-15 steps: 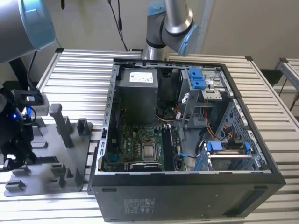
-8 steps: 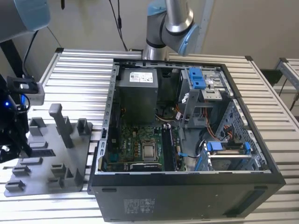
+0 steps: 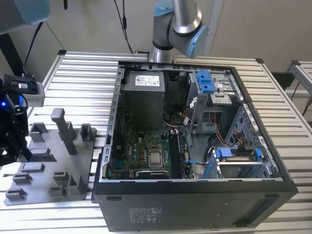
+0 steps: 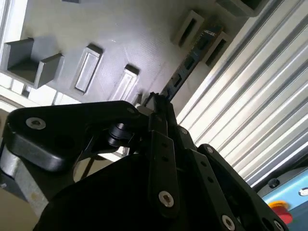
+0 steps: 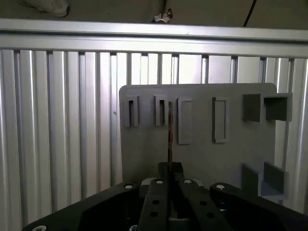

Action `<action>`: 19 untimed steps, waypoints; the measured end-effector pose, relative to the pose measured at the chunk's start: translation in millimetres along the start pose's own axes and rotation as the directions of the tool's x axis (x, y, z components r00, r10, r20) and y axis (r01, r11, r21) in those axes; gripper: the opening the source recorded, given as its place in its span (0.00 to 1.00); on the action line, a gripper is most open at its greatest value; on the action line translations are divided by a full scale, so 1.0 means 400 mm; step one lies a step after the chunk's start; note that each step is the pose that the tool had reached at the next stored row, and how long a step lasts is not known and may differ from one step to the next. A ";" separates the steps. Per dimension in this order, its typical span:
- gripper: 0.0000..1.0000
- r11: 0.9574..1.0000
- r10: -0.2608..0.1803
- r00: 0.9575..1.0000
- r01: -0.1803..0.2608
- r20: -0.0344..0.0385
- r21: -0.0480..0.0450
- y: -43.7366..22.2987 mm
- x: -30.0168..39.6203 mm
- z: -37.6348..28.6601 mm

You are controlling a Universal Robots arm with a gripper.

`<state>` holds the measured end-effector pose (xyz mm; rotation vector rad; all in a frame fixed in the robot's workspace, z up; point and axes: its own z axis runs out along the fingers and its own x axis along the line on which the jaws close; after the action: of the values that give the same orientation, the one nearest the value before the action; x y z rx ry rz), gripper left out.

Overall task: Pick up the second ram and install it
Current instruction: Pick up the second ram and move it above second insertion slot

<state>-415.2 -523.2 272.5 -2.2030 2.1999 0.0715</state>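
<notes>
At the exterior view's left, the arm's black gripper (image 3: 20, 151) hangs low over the flat grey plastic holder plate with raised slot blocks (image 3: 48, 146). The plate lies on the ribbed aluminium table (image 3: 83, 83), just beside the open black computer case (image 3: 195, 209). From this side I cannot make out the stick itself.

Over the same holder plate (image 4: 120, 33) in the second wrist view, the second ram (image 4: 190, 65), a long thin dark circuit-board stick, is held on edge along the plate's border next to the table slats. Its long axis runs straight out from the gripper (image 4: 159, 106). The near end sits at the fingertips and the far end reaches between two slot blocks at the plate's corner. The fingers look pinched together on that near end.

Above the holder plate (image 5: 202, 159) in the first wrist view, the second ram (image 5: 169, 130) shows edge-on as a narrow dark line. It leads directly away from the gripper (image 5: 171, 169) toward the row of slot blocks along the plate's far border. It enters the gap between the two fingers, which appear clenched on it, so I judge the grasp made at one end. The stick's length points out ahead of the gripper, and it is already clear of the plate.
</notes>
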 end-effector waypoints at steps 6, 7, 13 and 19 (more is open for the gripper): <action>0.14 1.000 0.000 1.000 0.000 0.000 0.000 0.001 -0.004 -0.068; 0.14 1.000 0.000 1.000 0.000 0.000 0.000 0.001 -0.004 -0.079; 0.14 1.000 0.000 1.000 0.000 0.000 0.000 0.002 -0.008 -0.147; 0.14 1.000 0.000 1.000 0.000 0.000 0.000 0.003 -0.011 -0.215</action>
<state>-415.2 -523.1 358.8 -2.2031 2.2000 0.0715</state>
